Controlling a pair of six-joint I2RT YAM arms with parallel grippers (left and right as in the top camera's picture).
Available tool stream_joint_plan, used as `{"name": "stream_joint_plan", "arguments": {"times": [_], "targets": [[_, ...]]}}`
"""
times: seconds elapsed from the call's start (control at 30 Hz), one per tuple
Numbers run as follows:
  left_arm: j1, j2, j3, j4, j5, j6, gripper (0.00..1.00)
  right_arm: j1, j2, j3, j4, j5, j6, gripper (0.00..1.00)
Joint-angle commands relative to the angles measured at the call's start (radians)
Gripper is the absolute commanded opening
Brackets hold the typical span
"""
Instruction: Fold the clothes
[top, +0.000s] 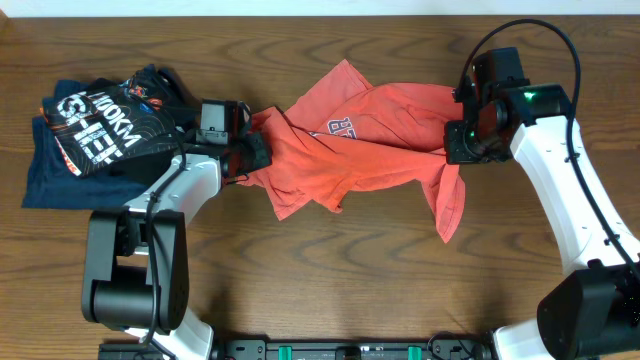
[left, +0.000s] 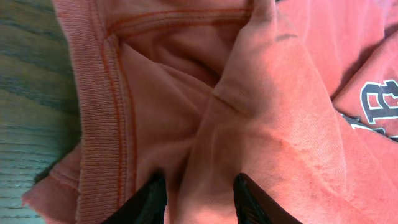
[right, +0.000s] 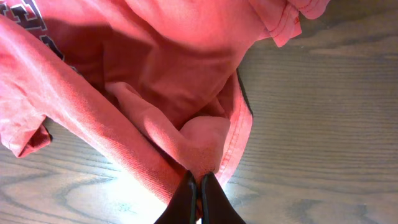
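The coral-red shirt (top: 370, 135) lies crumpled across the middle of the wooden table, its dark-and-white logo (top: 337, 127) facing up. My left gripper (top: 258, 150) is at the shirt's left end. In the left wrist view its black fingers (left: 152, 199) are part open over a thick fold of the shirt (left: 205, 155), beside a ribbed hem. My right gripper (top: 450, 150) is at the shirt's right side. In the right wrist view it (right: 199, 180) is shut tight on a pinch of the shirt (right: 199, 137) near the hem, lifted a little off the wood.
A pile of navy and black garments with white lettering (top: 90, 130) lies at the far left, just behind the left arm. Bare wooden table (top: 350, 280) runs along the front. One sleeve or corner of the shirt hangs toward the front right (top: 450, 210).
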Motion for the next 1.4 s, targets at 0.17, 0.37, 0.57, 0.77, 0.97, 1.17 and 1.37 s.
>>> {"name": "stream_joint_plan", "arguments": {"times": [0.17, 0.37, 0.57, 0.77, 0.97, 1.17, 1.37], "targets": [[-0.05, 0.016, -0.006, 0.007, -0.008, 0.017, 0.38, -0.007, 0.005, 0.006, -0.001, 0.014, -0.01, 0.02], [-0.075, 0.016, -0.006, 0.029, -0.009, 0.017, 0.38, -0.007, 0.005, 0.006, -0.001, 0.014, -0.01, 0.02], [-0.073, 0.017, -0.006, 0.055, -0.021, 0.017, 0.38, -0.007, 0.005, 0.006, -0.001, 0.014, -0.01, 0.02], [-0.073, 0.023, -0.007, 0.021, -0.075, 0.018, 0.38, -0.007, 0.005, 0.006, -0.002, 0.014, -0.01, 0.02], [-0.073, 0.043, -0.007, 0.027, -0.088, 0.017, 0.38, -0.007, 0.005, 0.006, -0.006, 0.014, -0.01, 0.02], [-0.074, 0.072, -0.007, 0.043, -0.087, 0.017, 0.38, -0.007, 0.005, 0.006, -0.01, 0.014, -0.01, 0.02], [-0.072, 0.061, -0.006, 0.089, -0.063, 0.017, 0.3, -0.007, 0.005, 0.006, -0.012, 0.014, -0.01, 0.02]]}}
